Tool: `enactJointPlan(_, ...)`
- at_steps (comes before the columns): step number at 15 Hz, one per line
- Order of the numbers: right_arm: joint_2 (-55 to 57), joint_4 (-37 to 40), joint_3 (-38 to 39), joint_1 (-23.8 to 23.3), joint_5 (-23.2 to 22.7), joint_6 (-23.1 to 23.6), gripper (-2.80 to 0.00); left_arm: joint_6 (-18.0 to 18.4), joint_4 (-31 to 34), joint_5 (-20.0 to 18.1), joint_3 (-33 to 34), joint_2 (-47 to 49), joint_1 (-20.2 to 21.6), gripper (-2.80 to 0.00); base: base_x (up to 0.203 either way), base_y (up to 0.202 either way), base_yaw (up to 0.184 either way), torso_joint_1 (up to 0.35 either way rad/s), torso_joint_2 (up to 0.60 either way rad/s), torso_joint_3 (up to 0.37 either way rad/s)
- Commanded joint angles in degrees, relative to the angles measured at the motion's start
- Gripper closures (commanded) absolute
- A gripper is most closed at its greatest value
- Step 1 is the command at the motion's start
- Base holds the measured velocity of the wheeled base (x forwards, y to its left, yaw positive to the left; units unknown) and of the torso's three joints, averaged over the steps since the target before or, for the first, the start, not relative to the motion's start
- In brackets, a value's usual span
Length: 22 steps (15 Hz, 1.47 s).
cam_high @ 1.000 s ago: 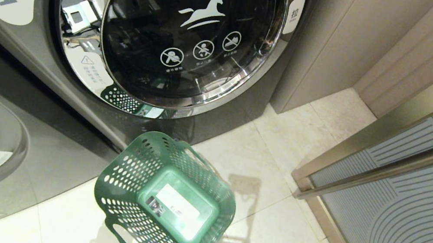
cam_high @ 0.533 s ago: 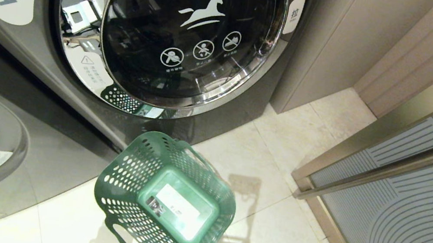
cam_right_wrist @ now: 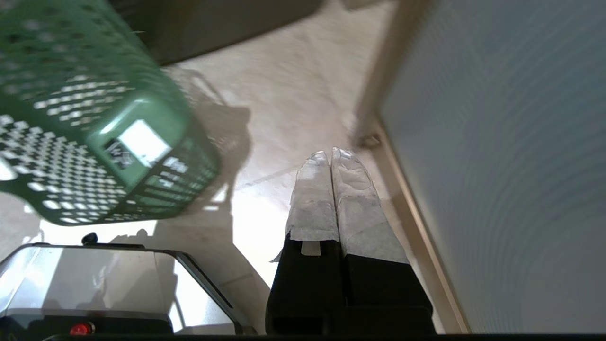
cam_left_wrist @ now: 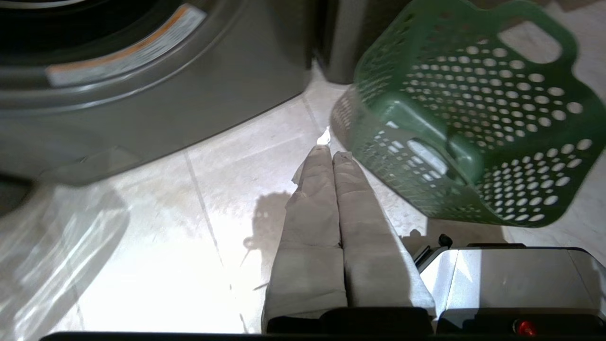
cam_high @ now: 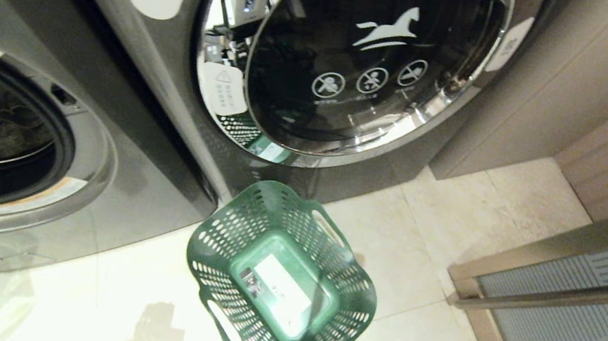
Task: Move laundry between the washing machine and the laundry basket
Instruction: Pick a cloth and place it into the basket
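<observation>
Laundry basket sits empty at lower centre of the head view, below the closed washing machine door. Left claw and right claw both clenched, empty: nothing transferred yet.

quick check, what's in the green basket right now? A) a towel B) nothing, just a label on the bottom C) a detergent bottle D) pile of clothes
B: the head view looks straight down into the basket and shows only its bare green bottom with a white label; no laundry in it.
</observation>
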State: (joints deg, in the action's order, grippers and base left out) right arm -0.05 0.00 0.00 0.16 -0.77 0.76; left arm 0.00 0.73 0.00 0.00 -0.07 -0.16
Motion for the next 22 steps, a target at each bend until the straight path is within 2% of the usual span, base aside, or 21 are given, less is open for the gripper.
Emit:
enactJointPlan(1,0.05,0.0,0.0,0.02,-0.02,0.03,0.0,0.0,-0.03,0.0,0.0,-0.01,-0.02,0.0,0.001,-0.008,0.173,0.001,0.0,0.002)
enactJointPlan(16,0.05,0.0,0.0,0.06,-0.02,-0.08,0.0,0.0,-0.03,0.0,0.0,-0.01,-0.02,0.0,0.002,-0.008,0.171,0.002,0.0,0.002)
enactJointPlan(22,0.05,0.0,0.0,0.02,-0.02,-0.14,0.0,0.0,-0.03,0.0,0.0,0.03,-0.02,0.0,0.0,-0.001,0.014,0.0,0.0,0.0)
